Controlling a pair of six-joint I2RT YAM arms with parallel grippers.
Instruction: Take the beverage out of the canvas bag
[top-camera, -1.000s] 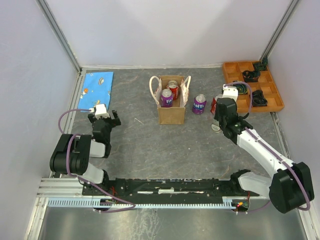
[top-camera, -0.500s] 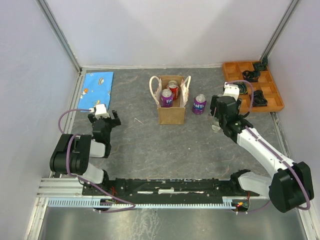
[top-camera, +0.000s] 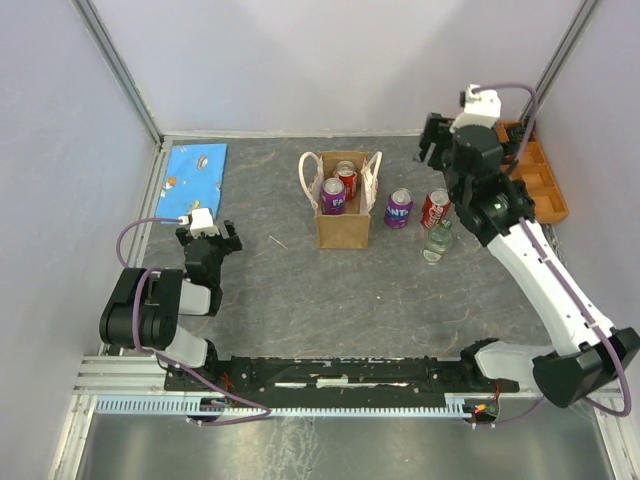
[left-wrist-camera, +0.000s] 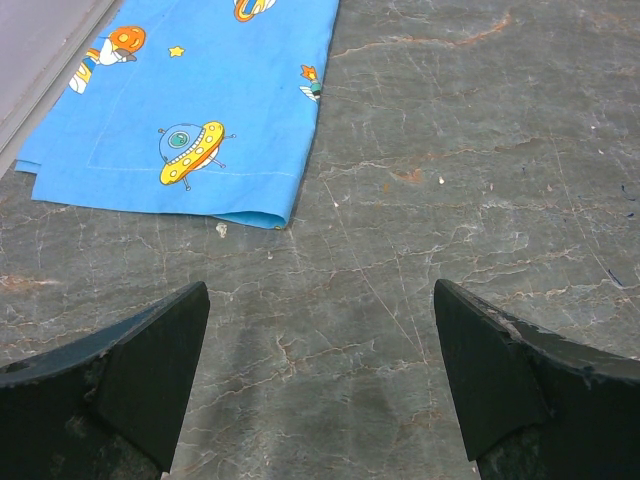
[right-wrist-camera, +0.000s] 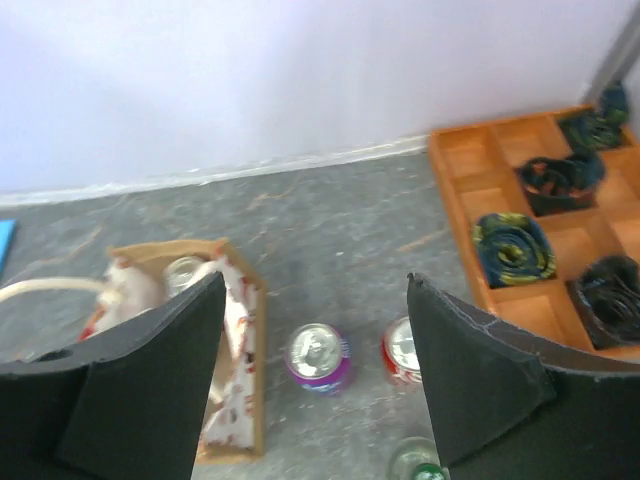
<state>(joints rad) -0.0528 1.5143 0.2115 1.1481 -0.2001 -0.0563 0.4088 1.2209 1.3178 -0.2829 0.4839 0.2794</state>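
The canvas bag (top-camera: 341, 225) stands mid-table, tan with cream handles; the right wrist view shows its mouth (right-wrist-camera: 240, 405) at lower left. Inside it a purple can (top-camera: 333, 196) and a red can (top-camera: 346, 178) stand upright. Outside, to its right, stand another purple can (top-camera: 399, 208) (right-wrist-camera: 318, 356), a red can (top-camera: 434, 208) (right-wrist-camera: 402, 350) and a clear bottle with a green cap (top-camera: 435, 242) (right-wrist-camera: 420, 463). My right gripper (top-camera: 470, 140) (right-wrist-camera: 315, 290) hangs open and empty, high above those drinks. My left gripper (top-camera: 208, 237) (left-wrist-camera: 320, 380) rests open over bare table at the left.
An orange compartment tray (top-camera: 553, 205) (right-wrist-camera: 470, 152) holding dark coiled items sits at the back right, just beyond my right gripper. A blue printed cloth (top-camera: 195, 170) (left-wrist-camera: 200, 90) lies at the back left. Walls close in the table on three sides.
My right gripper opened off the clear bottle, leaving it standing beside the outer red can, then rose and swung back toward the tray. The left arm has not moved.
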